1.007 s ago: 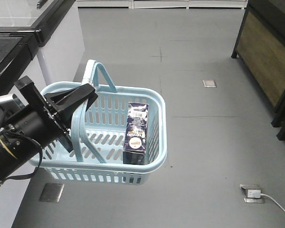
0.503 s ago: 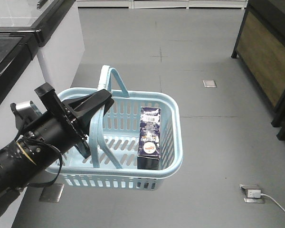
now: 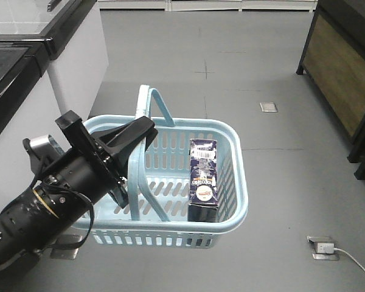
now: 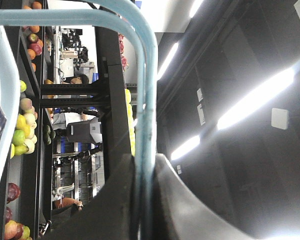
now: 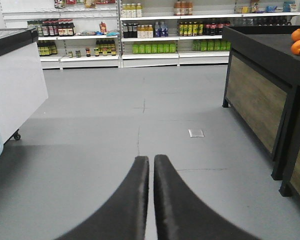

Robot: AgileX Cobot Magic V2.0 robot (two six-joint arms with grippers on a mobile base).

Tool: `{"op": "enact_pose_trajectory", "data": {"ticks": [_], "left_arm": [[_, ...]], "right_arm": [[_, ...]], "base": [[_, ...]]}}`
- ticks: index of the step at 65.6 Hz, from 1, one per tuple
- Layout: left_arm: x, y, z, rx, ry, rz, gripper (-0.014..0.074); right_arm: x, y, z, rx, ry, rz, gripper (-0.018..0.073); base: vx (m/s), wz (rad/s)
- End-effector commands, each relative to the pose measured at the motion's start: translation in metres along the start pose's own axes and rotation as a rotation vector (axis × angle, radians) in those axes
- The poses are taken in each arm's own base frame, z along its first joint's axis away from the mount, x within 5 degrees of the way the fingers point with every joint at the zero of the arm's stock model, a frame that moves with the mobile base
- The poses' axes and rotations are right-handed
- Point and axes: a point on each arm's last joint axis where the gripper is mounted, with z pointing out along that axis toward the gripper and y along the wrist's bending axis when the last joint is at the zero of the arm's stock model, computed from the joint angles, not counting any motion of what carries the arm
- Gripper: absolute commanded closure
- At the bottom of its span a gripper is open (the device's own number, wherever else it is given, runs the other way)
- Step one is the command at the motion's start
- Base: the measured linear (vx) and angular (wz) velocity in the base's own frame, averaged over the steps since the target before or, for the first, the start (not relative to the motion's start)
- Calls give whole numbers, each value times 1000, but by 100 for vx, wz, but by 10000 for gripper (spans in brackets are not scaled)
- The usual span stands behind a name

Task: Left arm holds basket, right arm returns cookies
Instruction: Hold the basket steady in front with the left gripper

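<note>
Hanging from the left arm's fingers (image 3: 134,132), clamped on both hoop handles (image 3: 135,176), the basket (image 3: 234,210) carries the cookies (image 3: 204,179) upright at its 3 o'clock side. Right arm's fingers (image 5: 135,200) sit pressed together, empty; they should open before reaching in, basket held level.

No wording here is clear enough for me to read. The cookies carton (image 3: 204,182), standing in the basket (image 3: 170,229) right of centre in the front view, carries a white barcode panel (image 3: 205,154) near its top and pale lettering below, all too small to make out. In my right wrist view, the bottles (image 5: 150,30) on the shelves (image 5: 90,58) along the top show only coloured blurs for labels.
</note>
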Motion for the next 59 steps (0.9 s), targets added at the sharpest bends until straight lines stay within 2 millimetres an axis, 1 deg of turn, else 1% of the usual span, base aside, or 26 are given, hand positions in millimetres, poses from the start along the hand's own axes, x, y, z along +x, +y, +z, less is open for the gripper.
{"op": "enact_pose_trajectory", "data": {"ticks": [1, 8, 19, 43, 59], "left_arm": [[5, -26, 0, 186, -14, -1, 600], [7, -22, -2, 175, -36, -10, 600], [17, -16, -6, 163, -5, -24, 600], [33, -13, -10, 173, 40, -51, 600], [35, -13, -11, 175, 10, -41, 600]], "right_arm": [[-1, 0, 0, -1, -67, -11, 566], [-1, 0, 0, -1, -67, -11, 566], [-1, 0, 0, -1, -67, -11, 566], [-1, 0, 0, -1, -67, -11, 566], [-1, 0, 0, -1, -67, -11, 566]], "base": [[0, 0], [0, 0], [0, 0], [0, 0], [0, 0]]}}
